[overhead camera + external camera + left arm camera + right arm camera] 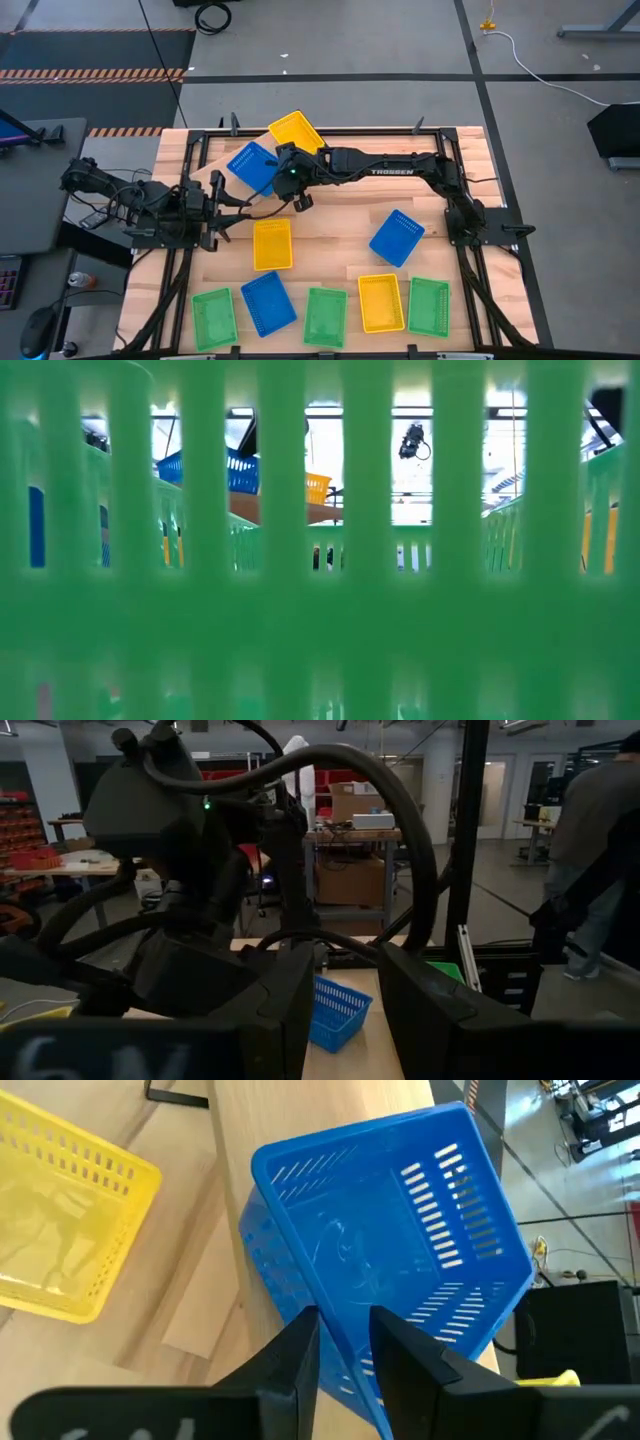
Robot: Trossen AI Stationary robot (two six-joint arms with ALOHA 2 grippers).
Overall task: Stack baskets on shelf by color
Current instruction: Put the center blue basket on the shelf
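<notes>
The right tool (345, 1342) sits at the near rim of a blue basket (390, 1250) on the shelf (270, 1140), at about eleven o'clock from the middle of the surface (340, 225) in the high view. In the right wrist view its two fingers stand a little apart with the basket's wall running into the gap between them; whether they press that wall or have just let it go, I cannot tell.

The basket lies directly ahead of the tool, tilted, with its long axis slanting across the shelf rather than along it. A yellow basket (296, 130) rests on the shelf just beside it, toward one o'clock from the blue one.

The relation that matters is this wall-in-gap contact: the tool is at the basket's edge, not above its middle, so any withdrawal probably has to go straight back along the fingers (a sideways move would likely drag the basket askew).

The left tool (215, 212) waits at nine o'clock, fingers parted on nothing. The right arm is plainly nearer. The other baskets lie loose toward six o'clock.
</notes>
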